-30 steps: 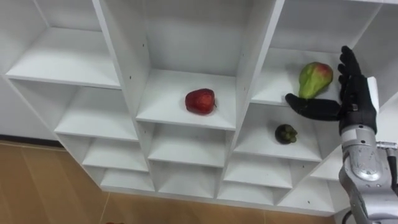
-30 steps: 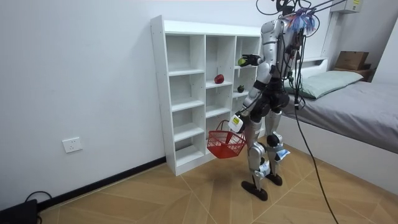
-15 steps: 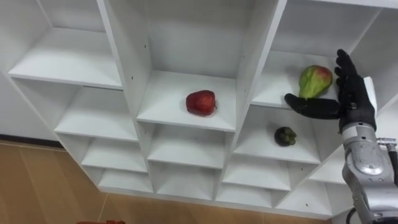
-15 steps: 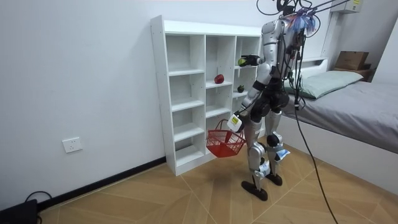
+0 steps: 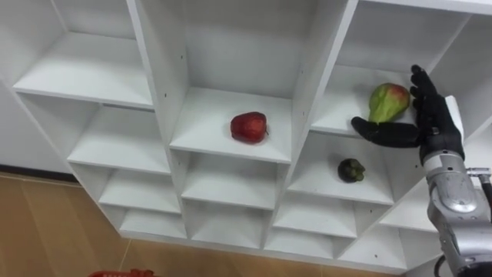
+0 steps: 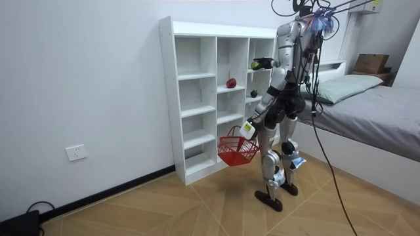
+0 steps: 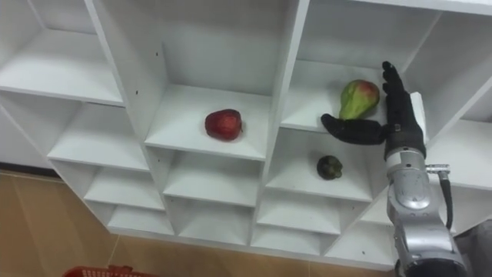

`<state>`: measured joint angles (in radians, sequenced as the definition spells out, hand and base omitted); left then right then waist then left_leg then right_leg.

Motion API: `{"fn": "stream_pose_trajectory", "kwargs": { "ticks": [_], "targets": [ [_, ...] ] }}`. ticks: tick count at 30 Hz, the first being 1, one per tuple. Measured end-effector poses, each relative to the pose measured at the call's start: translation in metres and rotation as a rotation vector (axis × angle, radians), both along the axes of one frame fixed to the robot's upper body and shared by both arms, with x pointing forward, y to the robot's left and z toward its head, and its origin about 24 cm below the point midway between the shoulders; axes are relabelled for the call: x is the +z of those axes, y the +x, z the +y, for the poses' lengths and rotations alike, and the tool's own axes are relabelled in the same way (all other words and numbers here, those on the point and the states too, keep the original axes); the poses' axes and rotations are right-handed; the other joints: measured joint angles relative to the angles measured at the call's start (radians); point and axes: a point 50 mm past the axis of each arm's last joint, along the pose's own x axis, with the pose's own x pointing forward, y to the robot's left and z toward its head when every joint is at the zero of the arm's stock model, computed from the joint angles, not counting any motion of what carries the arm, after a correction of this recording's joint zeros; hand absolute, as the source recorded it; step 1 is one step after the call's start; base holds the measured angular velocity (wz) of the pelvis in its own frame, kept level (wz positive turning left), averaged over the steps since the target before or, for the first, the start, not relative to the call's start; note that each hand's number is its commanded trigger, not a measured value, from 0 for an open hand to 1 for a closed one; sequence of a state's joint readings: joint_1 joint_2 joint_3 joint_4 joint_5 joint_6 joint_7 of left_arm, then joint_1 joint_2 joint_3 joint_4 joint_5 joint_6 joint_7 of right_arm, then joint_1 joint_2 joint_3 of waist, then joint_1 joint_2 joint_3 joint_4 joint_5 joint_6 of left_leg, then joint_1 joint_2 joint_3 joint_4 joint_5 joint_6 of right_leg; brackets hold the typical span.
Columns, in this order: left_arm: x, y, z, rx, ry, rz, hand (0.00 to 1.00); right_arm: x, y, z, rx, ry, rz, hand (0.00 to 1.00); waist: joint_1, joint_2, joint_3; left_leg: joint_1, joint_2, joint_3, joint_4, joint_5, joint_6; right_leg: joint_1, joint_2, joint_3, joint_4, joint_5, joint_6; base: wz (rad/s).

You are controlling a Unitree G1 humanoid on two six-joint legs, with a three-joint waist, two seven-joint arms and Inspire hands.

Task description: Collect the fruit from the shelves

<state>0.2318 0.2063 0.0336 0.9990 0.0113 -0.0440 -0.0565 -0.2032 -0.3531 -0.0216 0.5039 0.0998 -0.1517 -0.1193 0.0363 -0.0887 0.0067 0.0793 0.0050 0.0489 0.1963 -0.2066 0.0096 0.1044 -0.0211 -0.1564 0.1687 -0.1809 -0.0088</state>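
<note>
A green and red mango [image 5: 387,101] lies on a shelf in the right column of the white closet [image 5: 154,69]. My right hand [image 5: 432,123] is open beside it, fingers upright just right of the fruit, thumb stretched out in front of it. A red apple [image 5: 248,127] sits on the middle column's shelf. One shelf below the mango rests a small dark fruit [image 5: 351,169]. In the room view my left hand [image 6: 249,129] hangs low, shut on the handle of a red basket [image 6: 237,151].
I stand facing the closet [image 6: 197,98], which has several bare compartments to the left and below. A bed [image 6: 374,108] is behind me at the room view's right. Wooden floor lies under the closet. The basket's rim [image 5: 119,273] shows at the bottom edge.
My right hand has edged closer to the mango, its fingers now nearly at the fruit's side. The eye view has shifted a little, bringing the basket's rim in.
</note>
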Motion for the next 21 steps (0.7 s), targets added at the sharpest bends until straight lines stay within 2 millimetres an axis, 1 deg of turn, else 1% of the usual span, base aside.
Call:
{"fn": "stream_pose_trajectory", "kwargs": {
  "ticks": [2,3,4,5,6,9,14,21],
  "targets": [
    [0.000,-0.001,0.002,0.000,0.005,0.004,1.00,-0.001,0.000,0.000,0.008,0.000,0.009,0.00,0.000,-0.001,-0.0007,0.000,0.000,0.000,0.000,0.000,0.000,0.001,0.000,0.001,0.001,0.000,0.000,0.00],
    [0.000,-0.001,0.002,0.001,0.007,0.005,1.00,-0.002,0.000,0.000,0.016,-0.010,0.015,0.53,0.000,-0.001,-0.0007,0.000,0.000,0.000,0.000,0.000,0.000,0.002,0.000,0.001,0.002,0.000,0.000,0.00],
    [0.000,-0.001,0.002,0.001,0.006,0.006,1.00,-0.002,0.000,0.000,0.022,-0.015,0.018,0.67,0.000,-0.001,-0.0005,0.000,0.000,0.000,0.000,0.000,0.000,0.002,0.000,0.001,0.002,0.000,0.000,0.00],
    [0.000,-0.001,0.002,0.001,0.006,0.008,1.00,-0.002,0.000,-0.001,0.031,-0.024,0.027,0.93,0.000,0.000,-0.0002,-0.001,0.000,0.000,0.000,0.000,0.000,0.004,0.000,0.001,0.003,0.001,0.000,0.00],
    [0.000,-0.001,0.002,0.002,0.007,0.012,1.00,-0.002,0.002,-0.001,0.035,-0.029,0.032,1.00,-0.001,0.001,0.0001,0.000,0.000,-0.001,0.000,0.000,0.000,0.006,0.000,0.000,0.003,0.001,0.000,0.00],
    [0.000,-0.002,0.002,0.003,0.007,0.017,1.00,-0.002,0.002,-0.002,0.042,-0.039,0.037,1.00,0.000,0.002,0.0001,0.001,0.000,-0.006,0.000,0.000,0.000,0.009,0.000,-0.006,0.003,0.001,-0.001,0.05],
    [0.001,-0.003,0.006,-0.004,0.016,0.032,1.00,0.005,0.002,-0.015,0.039,-0.125,0.047,1.00,0.001,0.002,0.0002,0.003,0.001,-0.009,0.001,0.000,0.000,0.013,0.000,-0.012,0.002,0.001,-0.001,0.02],
    [0.002,-0.003,0.011,-0.035,0.029,0.043,1.00,0.009,0.004,-0.017,0.046,-0.169,0.047,1.00,0.001,0.001,0.0002,0.003,0.001,-0.009,0.001,0.000,0.000,0.015,0.000,-0.012,0.002,0.001,-0.001,0.00]
  ]
}}
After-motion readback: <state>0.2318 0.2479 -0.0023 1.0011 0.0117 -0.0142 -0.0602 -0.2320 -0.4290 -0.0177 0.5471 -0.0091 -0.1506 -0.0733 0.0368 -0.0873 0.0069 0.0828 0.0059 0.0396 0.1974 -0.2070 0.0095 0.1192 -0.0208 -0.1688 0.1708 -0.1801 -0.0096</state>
